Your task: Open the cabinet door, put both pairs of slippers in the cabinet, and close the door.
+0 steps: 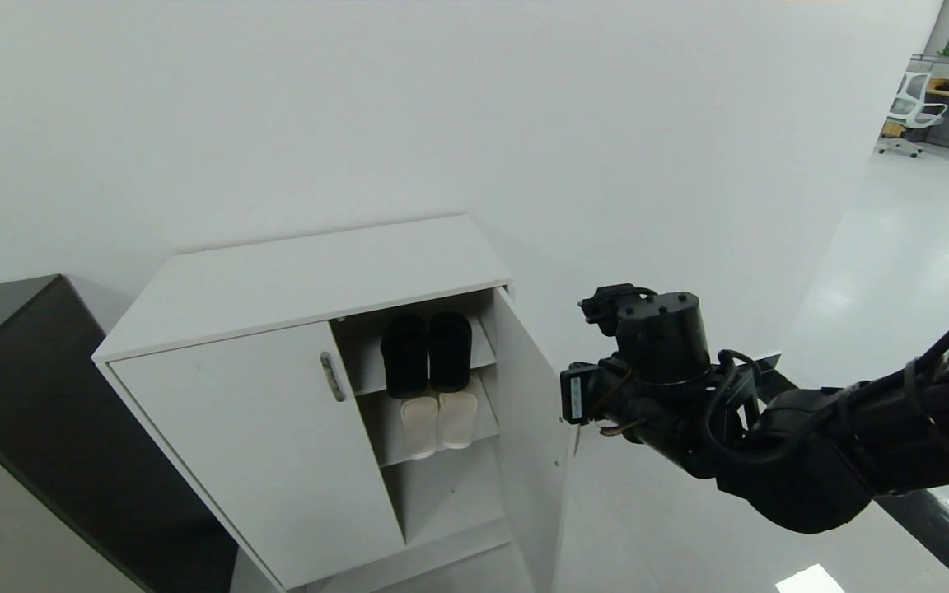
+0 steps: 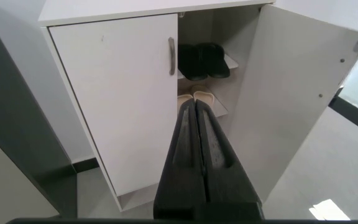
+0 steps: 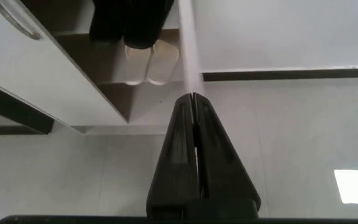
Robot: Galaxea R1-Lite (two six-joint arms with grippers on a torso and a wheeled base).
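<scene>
Inside the smooth cabinet [image 1: 310, 276] sit rounded black slippers [image 1: 409, 354].

Bright, even light; glare patch on the floor [image 1: 811, 581].

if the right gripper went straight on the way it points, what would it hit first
Probably the edge of the open cabinet door, right in line ahead of the shut right gripper; depth is unclear.
</scene>
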